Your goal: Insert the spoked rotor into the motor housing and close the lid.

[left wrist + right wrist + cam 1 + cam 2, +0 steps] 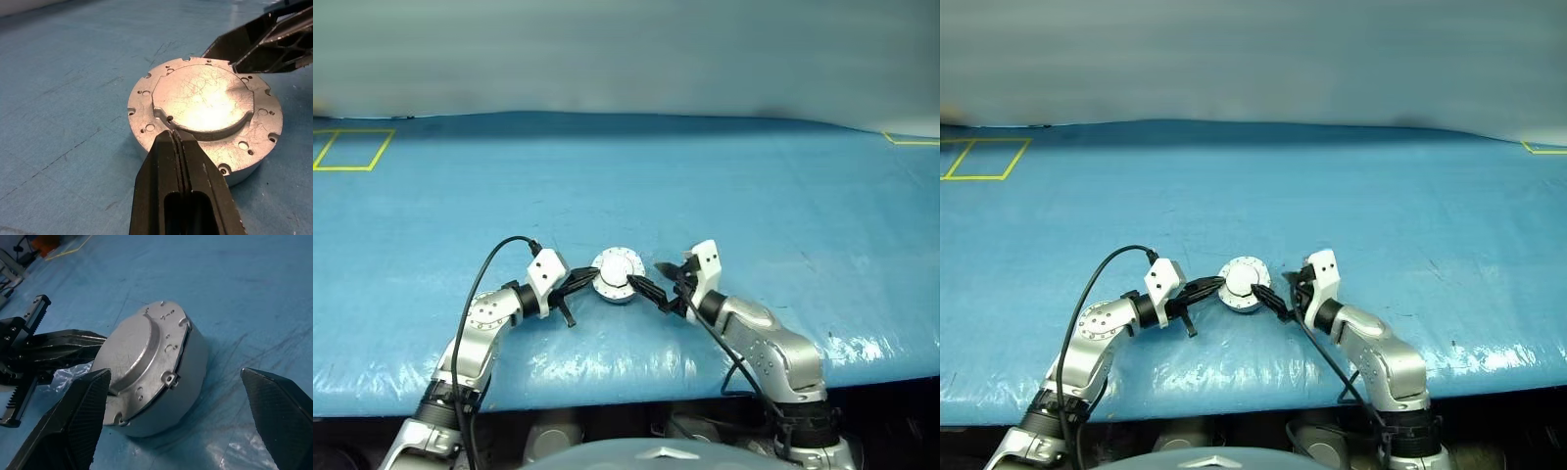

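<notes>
In the head views, the motor housing [618,275] sits on the blue table cover [705,176], near the front edge, with its lid [619,265] down on top, plain face up. The two arms come to it from both sides. The left gripper [587,277] reaches in from the left, and its black fingers are pressed together; their tips meet the left rim of the housing. The right gripper [656,289] reaches in from the right. Its fingers are spread apart, and one dark tip comes close to the right side of the housing. From here I cannot tell if that tip touches the metal.

In the left wrist view, the two fingers [183,191] of the left gripper are closed tight against each other, with nothing between them. Their joined tip lies on the near rim of the lid [205,105], just at the edge of the raised circle. The lid is flat and covers the housing [146,147] fully. On the far side of the lid, a dark finger of the right gripper [264,41] hangs just above the rim.

In the right wrist view, the right gripper [195,416] is wide open and holds nothing. One finger [73,423] stands just beside the lid's face and seems to touch it; the other finger [281,413] is well apart from the housing [188,367], over the blue cover. The housing lies between the two fingers, closer to the first one. Behind it, the closed left gripper [93,345] rests against the lid [142,352].
</notes>
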`<state>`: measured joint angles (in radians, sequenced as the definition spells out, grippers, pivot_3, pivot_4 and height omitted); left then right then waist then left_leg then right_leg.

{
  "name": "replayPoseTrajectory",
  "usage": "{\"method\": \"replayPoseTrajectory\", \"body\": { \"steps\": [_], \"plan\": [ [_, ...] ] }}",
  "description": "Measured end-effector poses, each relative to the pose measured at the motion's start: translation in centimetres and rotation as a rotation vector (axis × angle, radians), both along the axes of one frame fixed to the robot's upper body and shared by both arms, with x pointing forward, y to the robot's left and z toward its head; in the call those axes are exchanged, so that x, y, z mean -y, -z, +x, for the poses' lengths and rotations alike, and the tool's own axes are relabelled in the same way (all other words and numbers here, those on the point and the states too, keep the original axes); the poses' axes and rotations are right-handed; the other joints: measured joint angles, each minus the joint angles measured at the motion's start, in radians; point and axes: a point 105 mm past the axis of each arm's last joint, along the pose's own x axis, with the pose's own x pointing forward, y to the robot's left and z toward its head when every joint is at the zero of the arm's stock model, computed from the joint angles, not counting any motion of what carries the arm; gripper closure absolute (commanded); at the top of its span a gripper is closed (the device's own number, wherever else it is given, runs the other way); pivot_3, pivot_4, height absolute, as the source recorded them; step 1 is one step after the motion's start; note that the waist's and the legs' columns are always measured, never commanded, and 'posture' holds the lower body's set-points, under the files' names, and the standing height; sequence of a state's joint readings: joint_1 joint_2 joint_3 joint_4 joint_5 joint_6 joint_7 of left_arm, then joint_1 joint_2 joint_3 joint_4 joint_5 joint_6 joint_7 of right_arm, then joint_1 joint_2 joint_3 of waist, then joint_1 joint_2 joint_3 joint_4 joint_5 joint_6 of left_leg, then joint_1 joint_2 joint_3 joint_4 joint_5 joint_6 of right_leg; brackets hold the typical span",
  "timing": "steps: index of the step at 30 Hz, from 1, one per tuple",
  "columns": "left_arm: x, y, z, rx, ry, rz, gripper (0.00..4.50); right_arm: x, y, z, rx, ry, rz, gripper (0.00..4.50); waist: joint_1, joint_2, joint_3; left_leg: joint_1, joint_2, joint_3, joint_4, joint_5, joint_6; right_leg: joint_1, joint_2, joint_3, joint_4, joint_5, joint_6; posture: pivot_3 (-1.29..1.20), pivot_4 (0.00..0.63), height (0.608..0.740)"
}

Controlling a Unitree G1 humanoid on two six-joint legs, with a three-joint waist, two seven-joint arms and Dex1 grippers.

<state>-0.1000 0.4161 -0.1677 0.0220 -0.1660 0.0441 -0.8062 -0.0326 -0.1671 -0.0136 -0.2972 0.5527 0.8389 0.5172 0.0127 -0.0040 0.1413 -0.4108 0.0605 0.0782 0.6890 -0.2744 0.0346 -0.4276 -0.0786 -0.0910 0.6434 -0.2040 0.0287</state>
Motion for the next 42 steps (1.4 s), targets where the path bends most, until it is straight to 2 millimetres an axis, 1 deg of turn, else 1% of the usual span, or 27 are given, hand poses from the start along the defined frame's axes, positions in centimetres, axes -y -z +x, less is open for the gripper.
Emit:
{"method": "replayPoseTrajectory", "body": {
  "steps": [1,4,7,9,13,14,15,19,23,24,36,38,40,41,42],
  "plan": [
    [0.0,0.0,0.0,0.000,0.000,0.000,4.50,0.1,0.0,-0.2,-0.046,0.004,0.075,0.03,0.000,0.000,0.000,0.000,0.000,0.000,0.000,0.000,0.000,0.000,0.000,0.000,0.000,0.000,0.000,0.00,0.150,0.740],
    [0.0,0.0,0.0,-0.003,-0.001,0.000,4.50,0.2,0.0,-0.3,-0.128,0.026,0.207,0.03,0.000,0.000,0.000,0.000,0.000,0.000,0.000,0.000,0.000,0.000,0.000,0.000,0.000,0.000,0.000,0.00,0.150,0.740],
    [0.0,0.0,0.0,-0.003,0.000,0.000,4.50,0.0,0.6,-0.7,-0.188,0.018,0.253,0.03,0.000,0.000,0.000,0.000,0.000,0.000,0.000,0.000,0.000,0.000,0.000,0.000,0.000,0.000,0.000,0.00,0.150,0.740],
    [0.0,0.0,0.0,-0.003,0.000,0.001,4.50,-0.5,0.8,-0.9,-0.217,0.002,0.284,0.03,0.000,0.000,0.000,0.000,0.000,0.000,0.000,0.000,0.000,0.000,0.000,0.000,0.000,0.000,0.000,0.00,0.150,0.740],
    [0.0,0.0,0.0,-0.003,0.000,0.007,4.50,-0.9,1.2,-0.5,-0.243,0.027,0.341,0.03,0.000,0.001,0.000,0.001,0.000,0.000,0.000,0.000,0.000,0.000,0.000,0.000,0.000,0.000,0.000,0.00,0.150,0.740],
    [0.0,0.0,0.0,-0.003,0.000,0.007,4.50,-1.0,1.3,-0.2,-0.244,0.039,0.359,0.41,0.000,0.001,0.000,0.001,0.000,0.000,0.000,0.000,0.000,0.000,0.000,0.000,0.000,0.000,0.000,0.00,0.150,0.740],
    [0.0,0.1,0.0,-0.003,0.000,0.007,4.50,-1.0,1.4,-0.1,-0.247,0.050,0.367,0.60,0.000,0.001,0.000,0.001,0.000,0.000,0.000,0.000,0.000,0.000,0.000,0.000,0.000,0.000,0.000,0.00,0.150,0.740],
    [0.0,0.0,0.0,-0.002,0.001,0.007,4.50,-0.7,1.8,0.4,-0.256,0.096,0.396,1.86,0.000,0.001,0.000,0.000,0.000,0.000,0.000,0.000,0.000,0.000,0.000,0.000,0.000,0.000,0.000,0.00,0.150,0.740],
    [-0.2,0.2,0.0,-0.008,-0.003,0.016,4.50,-0.7,1.4,0.6,-0.245,0.098,0.429,3.14,0.001,0.003,-0.001,0.000,0.000,0.000,0.000,0.000,0.000,0.000,0.000,0.000,0.000,0.000,0.001,0.00,0.150,0.740],
    [-0.3,0.4,-0.1,-0.013,-0.005,0.018,4.50,-0.7,1.2,0.6,-0.237,0.096,0.440,3.31,0.001,0.003,-0.001,0.000,0.000,0.000,0.000,0.000,0.000,0.000,0.000,0.000,0.000,0.000,0.001,0.00,0.150,0.740],
    [-0.6,0.4,-0.2,-0.022,-0.020,0.000,4.50,-1.4,1.3,0.5,-0.238,0.093,0.433,3.32,-0.004,0.006,-0.002,0.001,0.001,0.000,0.000,0.000,0.000,-0.001,0.000,0.000,0.000,0.000,0.000,0.00,0.150,0.740],
    [-0.9,0.3,-0.3,-0.049,-0.042,-0.054,4.50,-1.7,1.2,0.6,-0.236,0.094,0.433,3.32,-0.011,0.006,-0.002,0.001,0.001,0.000,0.000,0.000,0.000,-0.001,0.000,0.000,0.000,0.000,0.000,0.00,0.150,0.740],
    [-1.3,0.2,-0.9,-0.117,-0.055,-0.137,4.50,-1.8,1.1,0.7,-0.239,0.095,0.438,3.32,-0.020,0.007,-0.001,-0.001,0.001,0.000,0.000,0.000,0.000,-0.002,0.000,0.000,0.000,0.000,0.000,0.00,0.150,0.740],
    [-1.3,-0.1,-1.3,-0.154,-0.048,-0.201,4.50,-1.9,1.1,0.7,-0.244,0.094,0.442,3.32,-0.024,0.006,-0.001,-0.001,0.001,0.000,0.000,0.000,0.000,-0.002,0.000,0.000,0.000,0.000,0.000,0.00,0.150,0.740],
    [-0.9,-1.0,-1.8,-0.171,-0.016,-0.266,4.50,-2.0,1.1,0.7,-0.253,0.093,0.446,3.32,-0.025,0.006,0.000,-0.002,0.001,0.000,0.000,0.000,0.000,-0.002,0.000,0.000,0.000,0.000,0.000,0.00,0.150,0.740]
  ]
}}
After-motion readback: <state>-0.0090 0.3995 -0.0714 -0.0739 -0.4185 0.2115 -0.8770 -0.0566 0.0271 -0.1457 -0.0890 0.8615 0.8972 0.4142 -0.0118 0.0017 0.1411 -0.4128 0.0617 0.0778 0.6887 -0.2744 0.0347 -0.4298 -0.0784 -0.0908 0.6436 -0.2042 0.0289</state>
